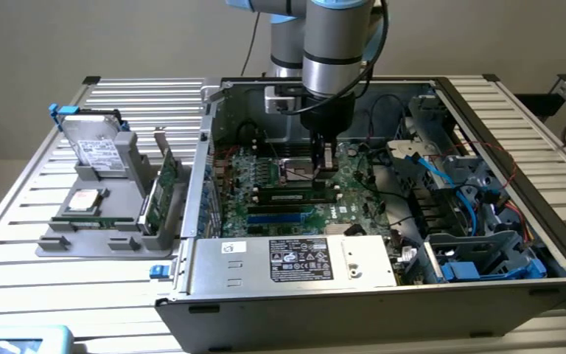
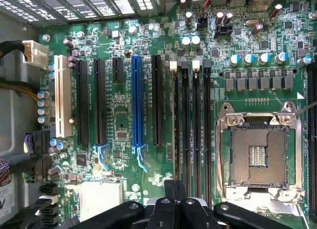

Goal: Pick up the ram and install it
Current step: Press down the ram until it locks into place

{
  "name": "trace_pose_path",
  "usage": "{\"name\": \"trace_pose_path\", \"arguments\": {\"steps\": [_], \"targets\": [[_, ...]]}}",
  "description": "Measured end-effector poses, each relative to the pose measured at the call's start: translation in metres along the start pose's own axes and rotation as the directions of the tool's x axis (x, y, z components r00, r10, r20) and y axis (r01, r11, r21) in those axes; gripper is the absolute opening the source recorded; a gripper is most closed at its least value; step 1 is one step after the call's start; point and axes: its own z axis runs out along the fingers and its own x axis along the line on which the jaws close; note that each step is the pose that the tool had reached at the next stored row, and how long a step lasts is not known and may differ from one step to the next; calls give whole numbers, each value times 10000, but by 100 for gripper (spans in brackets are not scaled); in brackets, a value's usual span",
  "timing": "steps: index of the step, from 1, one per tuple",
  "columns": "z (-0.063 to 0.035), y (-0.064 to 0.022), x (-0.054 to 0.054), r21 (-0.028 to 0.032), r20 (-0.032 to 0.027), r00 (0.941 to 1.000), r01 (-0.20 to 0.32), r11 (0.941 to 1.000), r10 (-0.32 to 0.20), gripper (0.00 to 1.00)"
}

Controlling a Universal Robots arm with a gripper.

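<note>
Exterior view first: reaches straight down into the open computer case (image 1: 362,310), with the gripper (image 1: 324,156) low over the motherboard (image 1: 263,177) and close above the CPU socket (image 1: 298,173), pressed together and pinching nothing that can be made out. Places what looks like the ram (image 1: 291,198) just in front of the socket, lying along a memory slot on the far side of the blue slot (image 1: 278,217), with a pale label midway along; judged to be seated there, on edge and in line with the slot so as to let its contacts mate. Keeps a hard drive (image 1: 96,144) and upright green cards (image 1: 168,173) on the grey tray (image 1: 77,240) at the exterior view's left, held on edge in grooves, probably for pinching from above. Wrist view next: looks flat onto the board, with black fingertips (image 2: 171,189) closed tight over the row of memory slots (image 2: 190,130), between the socket and the blue slot. Cannot tell here which slot is filled. Suggests, by shut and seemingly empty jaws, pressing rather than carrying.
</note>
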Motion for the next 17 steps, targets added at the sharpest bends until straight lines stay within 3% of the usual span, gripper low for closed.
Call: {"name": "trace_pose_path", "arguments": {"steps": [17], "targets": [[44,7,-11,74,14,10000,4,10000,-4,11]]}}
